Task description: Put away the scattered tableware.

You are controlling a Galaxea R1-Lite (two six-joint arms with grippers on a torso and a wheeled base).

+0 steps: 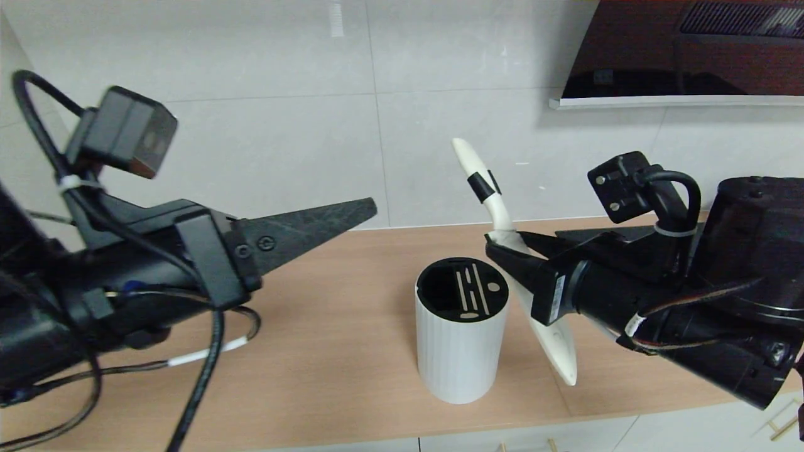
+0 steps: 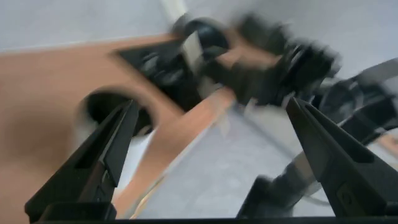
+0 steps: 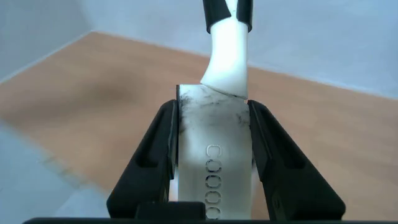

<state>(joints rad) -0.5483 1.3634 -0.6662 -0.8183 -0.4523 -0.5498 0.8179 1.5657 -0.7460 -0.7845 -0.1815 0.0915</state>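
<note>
At centre right of the head view, the right jaws were clamped on the white spatula (image 1: 496, 210), gripping it across the neck where handle met blade. The right wrist camera showed both black fingers (image 3: 158, 155) pressed flat against the blade's shoulders. The handle tip pointed up toward the upper middle of the frame with a black band (image 1: 481, 184) round it. The blade hung down toward the lower right, just beside the white ribbed holder (image 1: 461, 358) and, as far as could be judged, off the wooden surface (image 1: 326, 364). The holder stood upright at bottom centre, with a black slotted cover at its top, nothing visible in it. Over on the left of the frame the left jaws were spread wide and held nothing, hovering above the surface and aimed across toward the holder.

So the step in hand looked like the carry: spatula lifted, not yet stowed. The next move would call for bringing the spatula leftward in the frame until it sat over the holder's mouth. It would then need turning closer to upright so one end went in cleanly, lowering, and only then letting go. The worry was that the spatula was long and tilted and the mouth narrow, so a catch on the rim could tip that holder
</note>
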